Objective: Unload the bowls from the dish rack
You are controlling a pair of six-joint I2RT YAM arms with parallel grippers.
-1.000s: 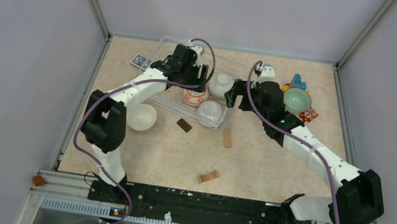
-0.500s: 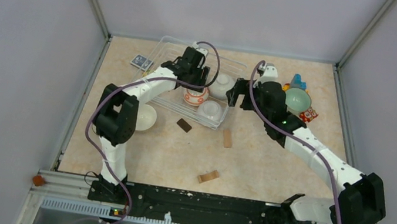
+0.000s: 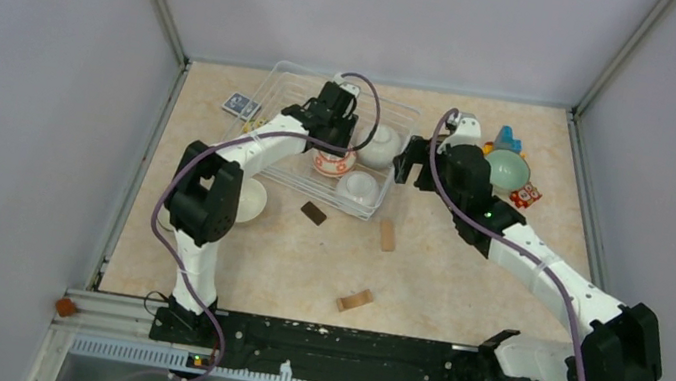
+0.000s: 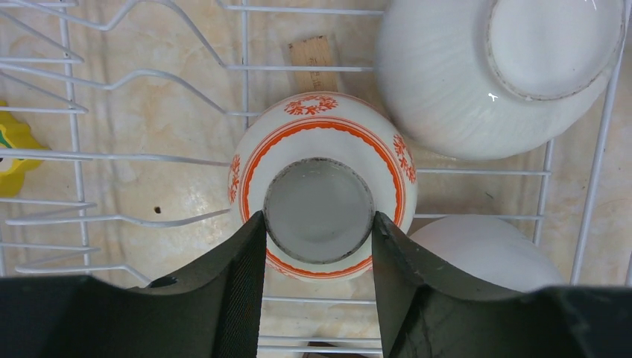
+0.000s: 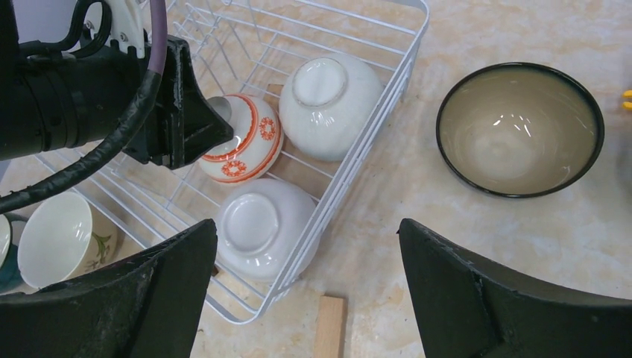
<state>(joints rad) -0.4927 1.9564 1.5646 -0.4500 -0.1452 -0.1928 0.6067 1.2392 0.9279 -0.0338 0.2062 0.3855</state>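
Both arms are the same build, the left arm [image 3: 266, 134] and the right arm [image 3: 544, 272]: glossy white link shells with chunky black joint housings and a big black block at each elbow. A loose purple-grey cable [image 3: 158, 214] loops along each one. There's a tiny green light [image 3: 488, 214] glowing on the right arm. The left hand [image 4: 318, 224] and right hand [image 5: 307, 231] are all matte black with thick wedge-shaped fingers [image 4: 231, 298], finely ribbed on the inner faces. The base rail [image 3: 331, 343] is black too.
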